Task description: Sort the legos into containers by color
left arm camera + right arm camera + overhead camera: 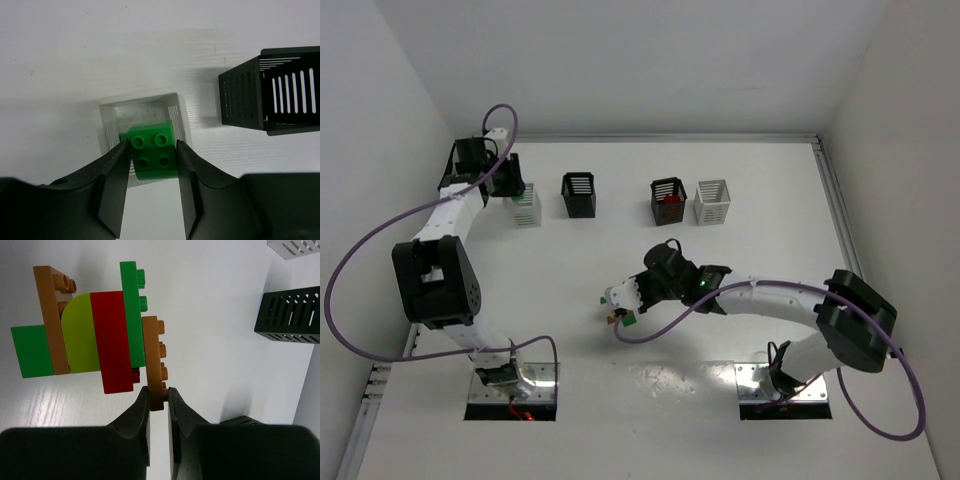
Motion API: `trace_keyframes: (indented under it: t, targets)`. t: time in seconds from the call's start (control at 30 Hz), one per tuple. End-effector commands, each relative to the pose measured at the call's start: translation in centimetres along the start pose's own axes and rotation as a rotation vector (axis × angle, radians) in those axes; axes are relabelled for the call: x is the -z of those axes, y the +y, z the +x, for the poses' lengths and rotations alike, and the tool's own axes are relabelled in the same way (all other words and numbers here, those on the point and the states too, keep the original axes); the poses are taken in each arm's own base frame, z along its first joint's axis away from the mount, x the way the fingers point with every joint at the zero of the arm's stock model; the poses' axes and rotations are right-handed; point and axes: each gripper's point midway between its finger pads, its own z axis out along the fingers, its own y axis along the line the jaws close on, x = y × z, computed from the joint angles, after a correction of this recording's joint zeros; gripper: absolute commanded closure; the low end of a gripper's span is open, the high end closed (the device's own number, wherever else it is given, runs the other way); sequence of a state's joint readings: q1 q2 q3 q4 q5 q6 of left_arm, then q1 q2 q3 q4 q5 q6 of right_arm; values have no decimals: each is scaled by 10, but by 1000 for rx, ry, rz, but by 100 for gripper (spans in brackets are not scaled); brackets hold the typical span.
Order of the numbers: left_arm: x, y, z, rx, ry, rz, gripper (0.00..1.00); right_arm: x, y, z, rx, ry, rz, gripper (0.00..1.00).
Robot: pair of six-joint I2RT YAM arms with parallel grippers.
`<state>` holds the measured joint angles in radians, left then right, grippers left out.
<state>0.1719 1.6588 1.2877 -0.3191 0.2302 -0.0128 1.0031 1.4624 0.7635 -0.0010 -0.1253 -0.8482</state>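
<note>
In the left wrist view a green lego [152,155] sits between the fingertips of my left gripper [152,147], right above the open top of a white container [107,127]. Both jaws are opening at its sides. From above, the left gripper [510,180] hangs over the far-left white container [525,208]. My right gripper [157,392] is shut on the orange-brown plate [152,355] at the end of a joined clump of legos: red [114,340], green [131,310], yellow-green [80,335] and another orange-brown piece [50,315]. The clump [620,305] is held mid-table.
Along the back stand a black container [579,194], a black container holding red pieces [668,201] and a white container [712,201]. The left wrist view shows the neighbouring black container [260,95] to the right. A side wall rises close to the left arm.
</note>
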Motion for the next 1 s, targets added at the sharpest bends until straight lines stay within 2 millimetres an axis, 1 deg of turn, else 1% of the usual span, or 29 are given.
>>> trace_keyframes:
  t: [0.0, 0.03, 0.07, 0.1, 0.17, 0.2, 0.23, 0.27, 0.3, 0.33, 0.37, 0.4, 0.43, 0.47, 0.5, 0.53, 0.57, 0.63, 0.67, 0.7, 0.73, 0.77, 0.83, 0.9, 0.93, 0.97]
  targets:
    - [-4, 12, -23, -5, -60, -51, 53, 3, -30, -15, -13, -38, 76, 100]
    - [-7, 15, -24, -4, -58, -60, 53, 1, -31, -16, -13, -38, 76, 100]
    - [-7, 15, -24, -4, -58, -60, 50, 2, -32, -14, -13, -29, 82, 100]
    - [-6, 15, -28, -6, -67, -60, 48, 2, -34, -16, -24, -35, 91, 100]
    - [-6, 10, -28, -7, -69, -35, 42, 3, -40, -18, -37, -38, 112, 100]
    - [-6, 8, -28, -8, -69, -24, 40, 4, -42, -13, -65, -25, 122, 100]
    - [-6, 8, -28, -8, -69, -24, 38, 5, -48, -17, -76, -37, 138, 100]
    - [1, 6, -32, -1, -86, -24, 38, 4, -51, -14, -99, -31, 145, 100]
    - [7, -2, -38, -6, -104, 14, 38, 5, -57, -12, -121, -22, 175, 100]
    - [14, 0, -33, 18, -106, 40, 38, 8, -69, -14, -189, -33, 221, 100]
    - [22, -7, -37, 31, -130, 87, 38, 10, -80, -13, -232, -26, 254, 100]
    - [46, -32, -50, 14, -190, 218, 38, 10, -88, -11, -268, -9, 284, 100]
    - [59, -47, -53, -4, -217, 292, 38, 9, -96, -4, -346, 2, 308, 100]
    - [69, -58, -46, 3, -216, 359, 38, 12, -111, -12, -376, -15, 337, 100]
    - [86, -81, -43, -8, -225, 490, 38, 15, -118, -6, -415, 4, 359, 100]
    - [107, -99, -45, -28, -253, 550, 37, 16, -131, -9, -472, -16, 385, 100]
    - [113, -113, -30, -12, -225, 609, 37, 19, -137, -11, -498, -22, 407, 100]
    - [129, -137, -16, 21, -195, 714, 33, 23, -146, -14, -545, -42, 428, 100]
    - [136, -148, -2, 56, -164, 742, 33, 24, -149, -18, -590, -62, 436, 100]
    - [141, -152, 1, 64, -169, 770, 31, 25, -151, -15, -616, -62, 442, 100]
    - [144, -160, 8, 73, -153, 801, 30, 27, -155, -19, -635, -77, 451, 100]
    - [142, -164, 20, 96, -120, 820, 28, 25, -158, -22, -671, -89, 453, 100]
    - [152, -176, 24, 99, -101, 882, 28, 28, -162, -26, -701, -104, 459, 100]
    - [155, -187, 36, 122, -55, 930, 28, 25, -161, -22, -725, -90, 467, 100]
    - [157, -188, 36, 131, -48, 941, 27, 26, -164, -23, -738, -96, 481, 100]
    - [156, -191, 41, 132, -35, 949, 27, 27, -166, -19, -743, -92, 488, 100]
